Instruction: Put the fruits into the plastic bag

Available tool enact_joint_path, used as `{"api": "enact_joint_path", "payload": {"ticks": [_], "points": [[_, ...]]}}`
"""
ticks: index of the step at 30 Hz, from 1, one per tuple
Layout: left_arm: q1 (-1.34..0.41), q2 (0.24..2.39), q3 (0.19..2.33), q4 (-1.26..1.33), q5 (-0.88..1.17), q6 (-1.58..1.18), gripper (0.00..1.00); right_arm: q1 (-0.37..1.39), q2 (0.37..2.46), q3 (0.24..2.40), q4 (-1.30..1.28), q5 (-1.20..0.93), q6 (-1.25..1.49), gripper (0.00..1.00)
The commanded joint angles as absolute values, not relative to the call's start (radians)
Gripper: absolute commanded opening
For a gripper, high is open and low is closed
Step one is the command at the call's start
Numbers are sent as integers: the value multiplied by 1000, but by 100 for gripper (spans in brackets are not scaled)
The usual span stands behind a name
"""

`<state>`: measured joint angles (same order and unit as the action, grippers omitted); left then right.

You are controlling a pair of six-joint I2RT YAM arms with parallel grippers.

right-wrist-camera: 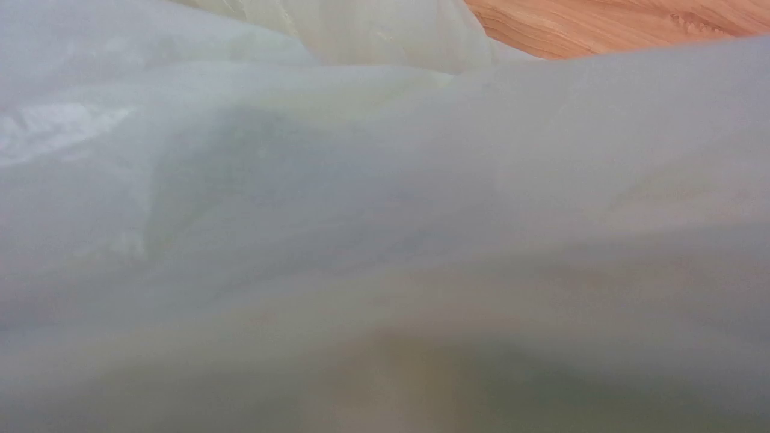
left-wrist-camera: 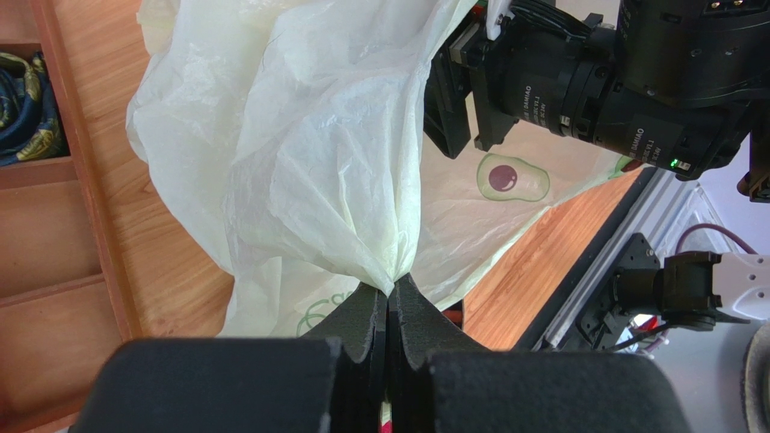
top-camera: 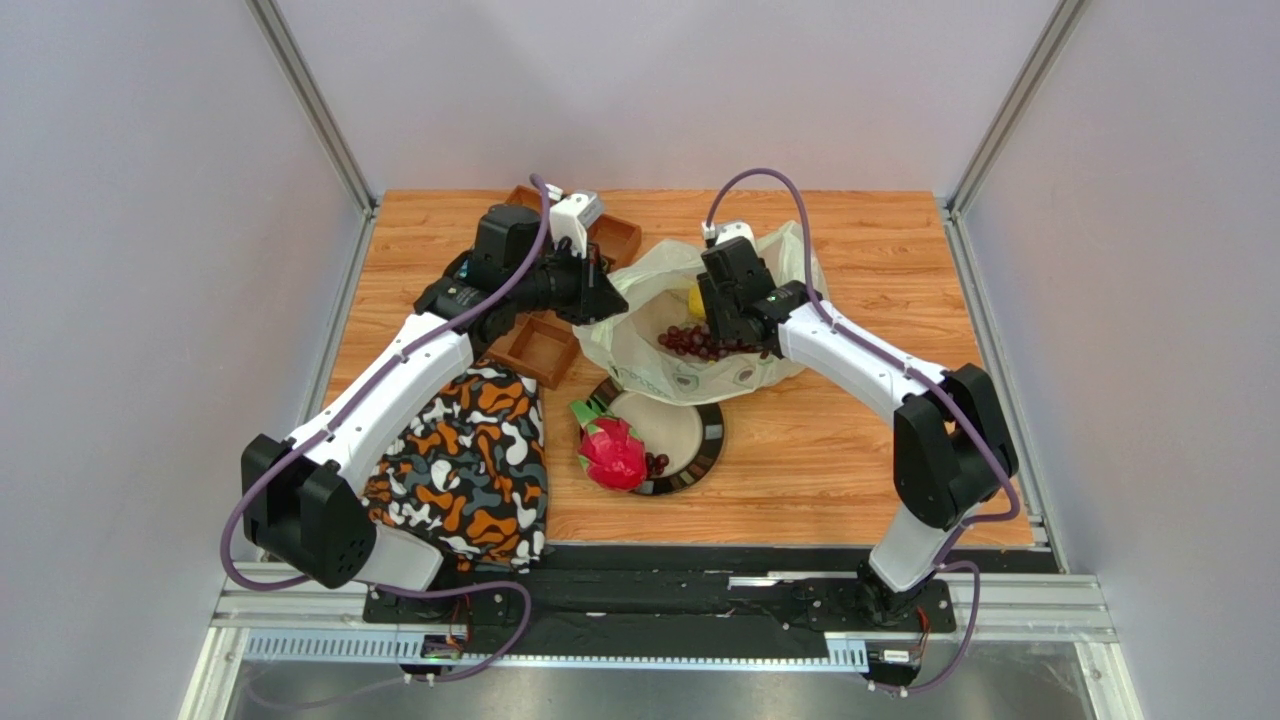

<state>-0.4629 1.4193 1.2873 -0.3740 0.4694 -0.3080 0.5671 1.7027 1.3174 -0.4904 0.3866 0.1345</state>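
Plastic bag (right-wrist-camera: 361, 225) film lies against the right wrist lens and hides that gripper's fingers. The right gripper (top-camera: 726, 333) is half open.

The left gripper (left-wrist-camera: 389, 293) is pinched flat on a gathered pleat of the bag's rim and lifts it. This is judged to hold the mouth open for the other arm.

The left arm reaches forward and inward over the wooden tray (top-camera: 538, 354). The right arm bends in from the right, its wrist tipped down into the bag mouth.

Inside the bag are the grape bunch (top-camera: 694, 344) and, just behind it, a yellow fruit (top-camera: 696, 302). The dragon fruit (top-camera: 612, 452) lies on the plate (top-camera: 703, 450), on the table at the bag's near side, not yet bagged.
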Motion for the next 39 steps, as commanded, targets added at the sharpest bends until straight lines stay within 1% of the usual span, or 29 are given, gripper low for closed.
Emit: {"api": "enact_joint_path", "payload": {"ticks": [1, 6, 8, 15, 18, 23, 26, 30, 34, 39], "points": [[-460, 1388, 1290, -351, 479, -310, 0, 571, 1666, 1341, -476, 374, 144, 54], [-460, 1387, 1290, -350, 480, -311, 0, 571, 1634, 1332, -472, 338, 146, 54], [-460, 1388, 1290, -350, 480, -310, 0, 571, 1608, 1322, -462, 289, 144, 54], [-460, 1396, 1290, -348, 479, -311, 0, 638, 1401, 1217, -347, 135, 123, 52], [-460, 1397, 1290, -348, 479, -311, 0, 681, 1295, 1151, -310, 54, 92, 52], [-460, 1397, 1287, -345, 477, -311, 0, 713, 1126, 1048, -325, -164, 46, 49], [-460, 1401, 1289, -338, 479, -318, 0, 715, 1079, 984, -344, -296, 70, 49], [-460, 1405, 1290, -333, 489, -321, 0, 741, 1094, 893, -339, -370, 146, 45], [-460, 1397, 1285, -339, 483, -318, 0, 788, 1120, 818, -331, -368, 199, 44], [-460, 1391, 1282, -336, 482, -318, 0, 798, 1187, 761, -307, -330, 235, 41]]}}
